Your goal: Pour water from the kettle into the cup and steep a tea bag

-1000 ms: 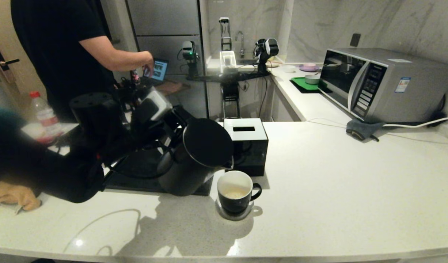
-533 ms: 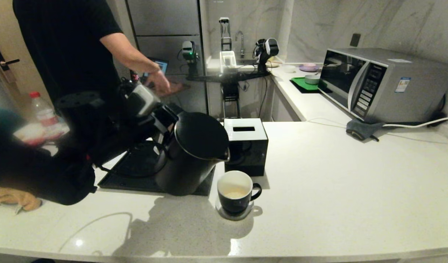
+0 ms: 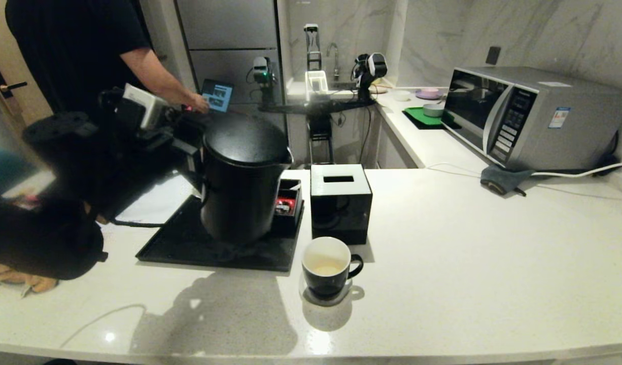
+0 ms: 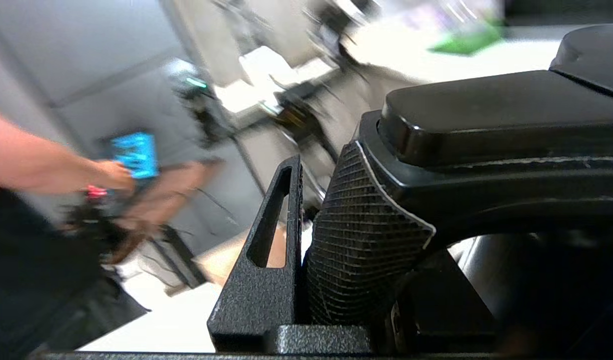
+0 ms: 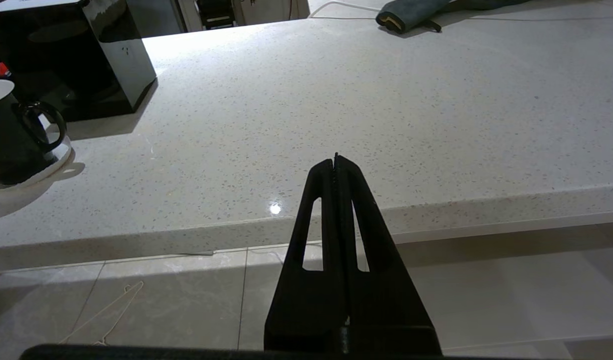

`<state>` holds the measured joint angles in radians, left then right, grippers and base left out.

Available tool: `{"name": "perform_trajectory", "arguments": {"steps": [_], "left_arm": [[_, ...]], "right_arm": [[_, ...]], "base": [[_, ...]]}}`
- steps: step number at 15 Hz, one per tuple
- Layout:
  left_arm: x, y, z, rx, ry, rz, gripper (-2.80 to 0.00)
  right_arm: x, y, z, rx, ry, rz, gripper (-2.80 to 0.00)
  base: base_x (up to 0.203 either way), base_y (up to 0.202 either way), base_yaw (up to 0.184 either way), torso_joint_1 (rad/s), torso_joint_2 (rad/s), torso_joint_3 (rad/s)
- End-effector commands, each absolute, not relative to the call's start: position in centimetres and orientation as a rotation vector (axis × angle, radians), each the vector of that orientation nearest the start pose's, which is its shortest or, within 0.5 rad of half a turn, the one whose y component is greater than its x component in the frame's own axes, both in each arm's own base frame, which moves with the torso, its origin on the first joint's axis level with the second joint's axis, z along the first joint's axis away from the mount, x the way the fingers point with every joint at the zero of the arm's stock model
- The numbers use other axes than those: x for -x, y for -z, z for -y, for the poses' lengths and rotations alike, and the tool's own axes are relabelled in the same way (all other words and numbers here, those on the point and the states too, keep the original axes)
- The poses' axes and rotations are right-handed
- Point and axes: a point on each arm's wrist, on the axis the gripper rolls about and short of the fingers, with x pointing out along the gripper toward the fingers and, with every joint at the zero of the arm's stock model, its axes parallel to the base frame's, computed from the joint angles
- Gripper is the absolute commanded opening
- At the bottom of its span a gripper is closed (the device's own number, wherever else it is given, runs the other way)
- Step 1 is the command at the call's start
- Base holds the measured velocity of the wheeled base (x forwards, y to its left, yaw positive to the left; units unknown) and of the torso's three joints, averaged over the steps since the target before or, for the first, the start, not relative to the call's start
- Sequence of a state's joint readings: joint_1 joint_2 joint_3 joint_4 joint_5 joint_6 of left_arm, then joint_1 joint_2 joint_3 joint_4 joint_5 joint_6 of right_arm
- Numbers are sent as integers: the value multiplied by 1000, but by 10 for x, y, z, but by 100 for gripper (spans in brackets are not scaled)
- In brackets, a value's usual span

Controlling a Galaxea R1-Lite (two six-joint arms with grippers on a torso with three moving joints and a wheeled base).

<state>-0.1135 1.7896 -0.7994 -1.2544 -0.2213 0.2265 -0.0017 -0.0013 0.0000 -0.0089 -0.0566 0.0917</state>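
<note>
While my left arm reaches in from the left side of the head view, my left gripper [image 4: 306, 260] is clamped on the handle of the kettle [image 3: 241, 177], jaws partly closed around it; the near finger [image 4: 266, 280] is a rough black wedge with a slot, pressed against a ribbed grip pad on the handle. The kettle stands about upright over the black tray [image 3: 179, 248]; I cannot tell whether its base touches the tray. It is a tall matte black jug with a flat lid, and its small spout points right. The handle itself is on the left side of the body in the head view, and my forearm there is a dark blur, cut off at the frame edge. The cup [image 3: 327, 266] sits on a small coaster on the white speckled counter [image 3: 468, 253], right of the tray's front corner and just in front of the glossy black box [image 3: 340, 203] with a white slotted top; it is glossy black with a white interior and holds a little pale yellowish water [image 3: 326, 268] at the bottom. No tea bag can be made out. My right gripper [image 5: 336, 165] is above counter height near the counter edge, fingers pressed together, holding nothing. A person [image 3: 77, 45] in a black shirt stands behind the tray, head cut off.
</note>
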Motion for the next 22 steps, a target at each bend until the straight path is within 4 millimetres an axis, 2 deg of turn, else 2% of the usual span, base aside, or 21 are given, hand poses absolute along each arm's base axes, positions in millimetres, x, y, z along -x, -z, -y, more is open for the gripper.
{"name": "perform_trajectory", "arguments": {"steps": [1,7,10,13,16,22], "left_arm": [[-320,-218,27,-185,239,323,-280],[-325,-215,-27,-83,-33,311,-280],[-333,-200,-51,-46,-123,268,-280],[-345,-177,-68,-35,-199,222,-280],[-356,-152,-78,-11,-230,212,-280],[-371,-113,-81,-3,-238,163,-280]], "right_arm": [[23,-76,1,-92,58,12,-280],[23,-76,1,-92,58,12,-280],[23,-76,1,-92,58,12,-280],[23,-76,1,-92,58,12,-280],[23,-76,1,-92,58,12,-280],[23,-76,1,-92,58,12,-280]], "base": [[0,0,0,0,0,0],[0,0,0,0,0,0],[0,0,0,0,0,0],[0,0,0,0,0,0],[0,0,0,0,0,0],[0,0,0,0,0,0]]}}
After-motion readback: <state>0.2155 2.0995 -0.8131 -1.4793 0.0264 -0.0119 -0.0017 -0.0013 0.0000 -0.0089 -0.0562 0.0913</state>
